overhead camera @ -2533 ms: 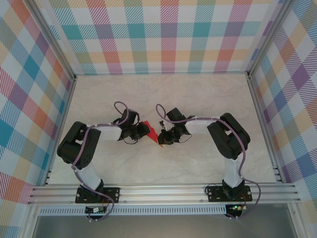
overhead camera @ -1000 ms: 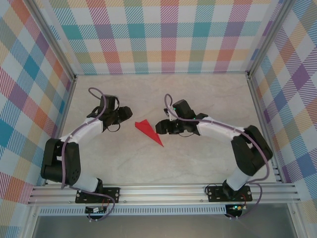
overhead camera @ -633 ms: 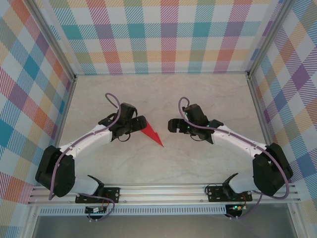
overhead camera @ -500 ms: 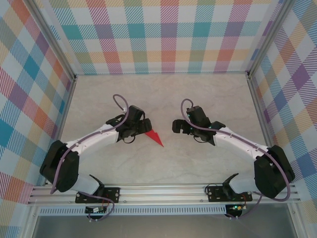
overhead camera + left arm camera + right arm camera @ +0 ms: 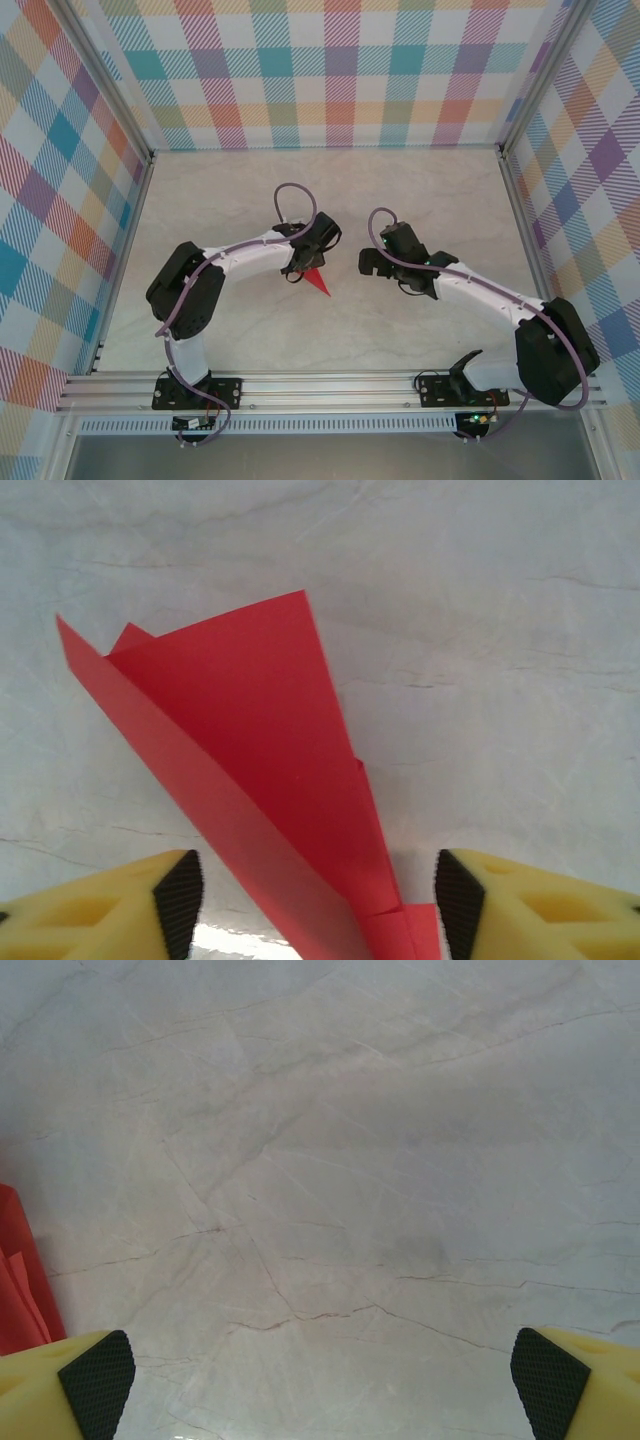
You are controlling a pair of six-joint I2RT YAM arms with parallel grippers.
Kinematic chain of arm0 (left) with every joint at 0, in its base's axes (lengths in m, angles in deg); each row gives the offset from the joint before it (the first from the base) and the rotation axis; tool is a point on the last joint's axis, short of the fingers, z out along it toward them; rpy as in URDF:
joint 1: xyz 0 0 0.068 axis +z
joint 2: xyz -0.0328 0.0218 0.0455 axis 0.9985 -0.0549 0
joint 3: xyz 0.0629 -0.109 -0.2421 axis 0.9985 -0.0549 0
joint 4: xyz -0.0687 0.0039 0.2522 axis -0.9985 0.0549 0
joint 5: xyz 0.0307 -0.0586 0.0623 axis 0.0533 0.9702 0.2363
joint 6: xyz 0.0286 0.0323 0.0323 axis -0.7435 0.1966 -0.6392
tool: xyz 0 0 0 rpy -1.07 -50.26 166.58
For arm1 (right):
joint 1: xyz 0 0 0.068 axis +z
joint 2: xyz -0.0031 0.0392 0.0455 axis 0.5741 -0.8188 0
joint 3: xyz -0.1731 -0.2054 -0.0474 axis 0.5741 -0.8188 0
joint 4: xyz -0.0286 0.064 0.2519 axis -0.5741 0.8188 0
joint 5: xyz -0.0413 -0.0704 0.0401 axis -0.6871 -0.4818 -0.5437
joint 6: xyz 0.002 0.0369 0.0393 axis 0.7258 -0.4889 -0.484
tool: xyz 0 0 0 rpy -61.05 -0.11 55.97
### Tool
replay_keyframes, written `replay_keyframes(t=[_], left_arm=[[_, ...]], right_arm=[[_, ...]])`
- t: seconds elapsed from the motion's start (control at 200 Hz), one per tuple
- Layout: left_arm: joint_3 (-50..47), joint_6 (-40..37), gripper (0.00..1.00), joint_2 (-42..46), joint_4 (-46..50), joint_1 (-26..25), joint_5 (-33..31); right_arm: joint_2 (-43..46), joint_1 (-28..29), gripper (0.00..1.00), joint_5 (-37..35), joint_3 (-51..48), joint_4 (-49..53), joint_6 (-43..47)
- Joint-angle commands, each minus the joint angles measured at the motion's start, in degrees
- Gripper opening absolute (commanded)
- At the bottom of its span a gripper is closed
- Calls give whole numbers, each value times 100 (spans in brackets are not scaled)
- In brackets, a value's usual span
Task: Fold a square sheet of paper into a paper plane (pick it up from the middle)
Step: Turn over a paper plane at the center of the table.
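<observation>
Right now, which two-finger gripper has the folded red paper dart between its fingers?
The left gripper: the red paper plane lies between its fingers; the right gripper straddles bare tabletop.

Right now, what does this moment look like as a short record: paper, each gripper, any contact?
paper plane: red, folded to a pointed dart, lying on the table
left gripper: open, jaws either side of the plane, pads apart from it
right gripper: open wide, nothing between the jaws, plane at the left edge of its view
held: nothing
</observation>
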State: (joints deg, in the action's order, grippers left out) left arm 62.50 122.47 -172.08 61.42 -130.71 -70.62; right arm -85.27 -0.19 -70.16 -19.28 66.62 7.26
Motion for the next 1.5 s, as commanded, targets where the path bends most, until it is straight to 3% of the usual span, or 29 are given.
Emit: replay_keyframes(t=[0.0,0.34,0.68,0.885,1.02,1.265,1.495], left_arm=[[-190,565,56,160,16,-34,-36],[-992,1298,29,763,-548,-35,17],[-1346,904,0,1287,-1210,-28,251],[-1601,164,0,1849,-2191,-28,948],[-1780,-331,0,1986,-2982,104,1927],[-2035,-447,0,1897,-4102,441,3160],[-2356,-274,0,1078,-5187,627,3761]], right_arm=[[144,-31,100,-99,-58,91,38],[-18,-42,100,-53,-20,87,-2],[48,-39,100,-18,-20,86,-201],[357,-97,100,122,-95,52,-363],[509,-179,100,352,-138,68,-542],[872,-211,100,517,-270,14,-716],[820,-211,100,1378,-222,-219,-578]])
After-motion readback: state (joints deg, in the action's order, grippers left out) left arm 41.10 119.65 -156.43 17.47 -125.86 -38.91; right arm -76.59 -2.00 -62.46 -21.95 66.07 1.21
